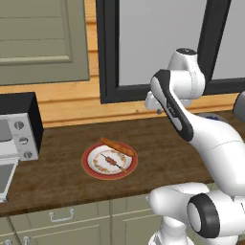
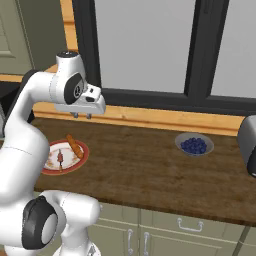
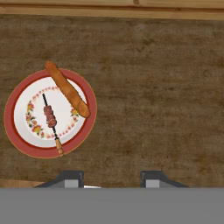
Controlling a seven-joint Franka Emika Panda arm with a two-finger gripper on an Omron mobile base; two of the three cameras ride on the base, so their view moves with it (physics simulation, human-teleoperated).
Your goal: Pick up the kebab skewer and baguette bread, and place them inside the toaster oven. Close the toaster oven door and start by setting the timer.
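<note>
On the desk point(image 1: 62, 177) nearest the base, the plate point(image 3: 13, 131) held both the skewer point(image 3: 50, 117) and the baguette point(image 3: 68, 89), untouched. Above and apart, the gripper point(image 2: 81, 116) hung with its fingers point(image 3: 70, 178) parted and empty. Farther left stood the oven point(image 1: 19, 129), door point(image 1: 5, 177) down; loading, closing and the timer were all left to do.

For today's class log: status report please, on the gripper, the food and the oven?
Gripper high above counter, holding nothing. Kebab skewer and baguette bread on plate. Toaster oven far left, door down.
</note>
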